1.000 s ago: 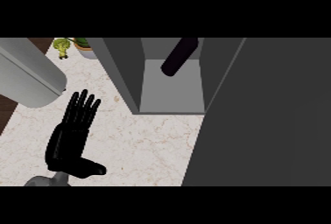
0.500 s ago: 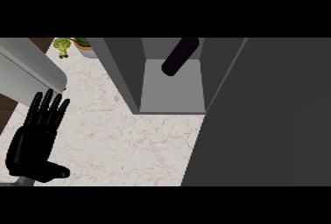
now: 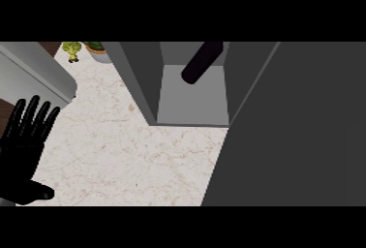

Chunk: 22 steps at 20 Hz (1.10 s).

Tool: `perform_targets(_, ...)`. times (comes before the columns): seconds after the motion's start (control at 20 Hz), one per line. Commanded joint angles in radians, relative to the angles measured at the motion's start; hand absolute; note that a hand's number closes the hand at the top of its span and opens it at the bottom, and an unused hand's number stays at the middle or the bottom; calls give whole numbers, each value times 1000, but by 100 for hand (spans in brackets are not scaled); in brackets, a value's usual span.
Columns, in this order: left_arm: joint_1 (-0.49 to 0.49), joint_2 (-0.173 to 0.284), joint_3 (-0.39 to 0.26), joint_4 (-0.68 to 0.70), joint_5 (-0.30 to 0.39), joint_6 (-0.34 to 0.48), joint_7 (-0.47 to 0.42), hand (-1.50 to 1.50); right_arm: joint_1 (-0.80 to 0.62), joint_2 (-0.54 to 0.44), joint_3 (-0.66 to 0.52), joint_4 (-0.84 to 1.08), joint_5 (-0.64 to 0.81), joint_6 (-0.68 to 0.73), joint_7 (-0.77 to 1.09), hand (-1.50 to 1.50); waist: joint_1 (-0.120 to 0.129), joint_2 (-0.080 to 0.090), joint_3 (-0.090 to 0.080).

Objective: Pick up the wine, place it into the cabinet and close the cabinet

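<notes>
A dark wine bottle (image 3: 202, 63) leans inside the grey cabinet (image 3: 191, 104), near its back. The cabinet's dark door (image 3: 293, 131) stands open and fills the right side of the view. At the left edge my left hand (image 3: 22, 155) rests over the marble counter (image 3: 129, 160), fingers straight and spread, holding nothing. My right hand does not show.
A grey appliance (image 3: 32, 72) stands at the upper left, close to my left hand's fingertips. A small green plant (image 3: 72, 50) and a pot (image 3: 98, 49) sit at the counter's far edge.
My left hand has moved to the left. The bottle and the cabinet door have not moved.
</notes>
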Motion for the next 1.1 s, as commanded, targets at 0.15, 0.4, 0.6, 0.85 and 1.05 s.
perform_targets(0.15,-6,32,25,37,25,-67,14,-150,-135,200,119,-78,-60,-34,145,150,20,7,-4)
perform_targets(0.4,-22,43,42,51,37,-80,22,-150,-249,267,92,-24,-78,-18,221,150,38,7,-4)
perform_targets(0.6,-40,44,34,58,24,-80,32,-150,-373,351,53,54,-110,-26,307,150,58,10,-6)
perform_targets(0.85,-36,52,58,100,38,-125,19,-150,-637,570,48,256,-51,-97,425,150,45,4,-5)
perform_targets(1.05,-57,50,77,113,55,-106,40,-150,-900,735,12,490,-31,-172,515,150,25,1,0)
